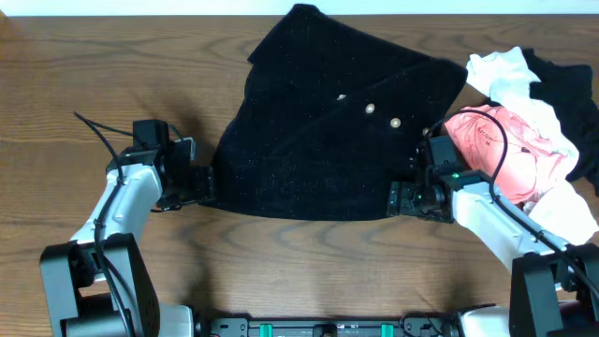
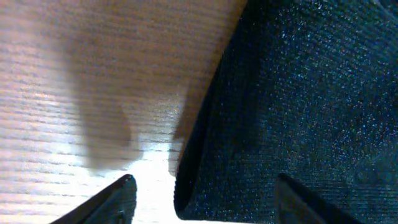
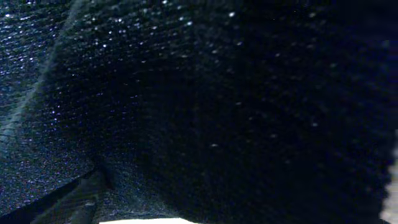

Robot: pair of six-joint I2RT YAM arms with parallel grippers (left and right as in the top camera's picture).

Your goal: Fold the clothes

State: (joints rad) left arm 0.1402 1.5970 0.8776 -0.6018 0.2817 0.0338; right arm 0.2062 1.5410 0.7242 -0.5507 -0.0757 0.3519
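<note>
A large black knit garment [image 1: 318, 140] with small pale buttons [image 1: 372, 109] lies spread on the table. My left gripper [image 1: 204, 183] is at its lower left edge. In the left wrist view its jaws [image 2: 205, 202] are open, with the garment's rolled edge [image 2: 186, 193] between the fingers. My right gripper [image 1: 404, 198] is at the garment's lower right corner. In the right wrist view the black knit [image 3: 217, 106] fills the frame. Only one finger shows dimly at the far lower left, so the jaws [image 3: 199, 208] look open.
A heap of pink [image 1: 496, 150], white [image 1: 510, 75] and black [image 1: 566, 75] clothes lies at the right, just behind my right arm. The wooden table [image 1: 112, 65] shows to the left and in front of the garment.
</note>
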